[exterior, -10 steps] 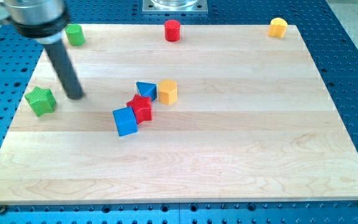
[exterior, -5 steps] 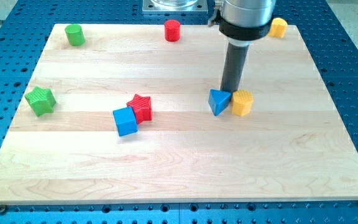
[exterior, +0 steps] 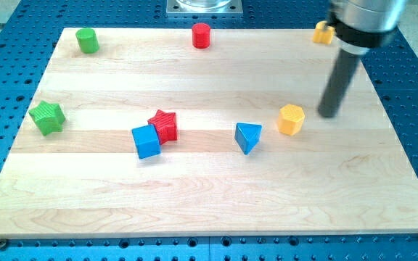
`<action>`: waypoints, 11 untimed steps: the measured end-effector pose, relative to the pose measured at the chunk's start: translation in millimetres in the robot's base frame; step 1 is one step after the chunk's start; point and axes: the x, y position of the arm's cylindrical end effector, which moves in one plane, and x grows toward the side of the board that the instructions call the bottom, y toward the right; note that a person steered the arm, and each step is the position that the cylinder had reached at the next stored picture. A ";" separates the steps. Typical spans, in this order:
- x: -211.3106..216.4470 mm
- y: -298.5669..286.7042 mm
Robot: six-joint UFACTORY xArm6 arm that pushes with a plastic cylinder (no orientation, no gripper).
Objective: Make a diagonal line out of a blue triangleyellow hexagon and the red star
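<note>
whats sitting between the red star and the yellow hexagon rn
In the camera view, the blue triangle lies between the red star and the yellow hexagon, slightly below their line, touching neither.

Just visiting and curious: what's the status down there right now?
My tip sits right of the yellow hexagon, apart. Blue triangle lower left of it; red star further left, touching the blue cube. Nothing between them.

No readable text, labels, brands or numbers anywhere in view.
</note>
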 end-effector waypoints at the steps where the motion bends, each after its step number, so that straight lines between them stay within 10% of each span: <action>1: 15.8 -33.6; 3: -4.6 -157.2; 6: 87.2 -196.4; 11: 99.0 -109.4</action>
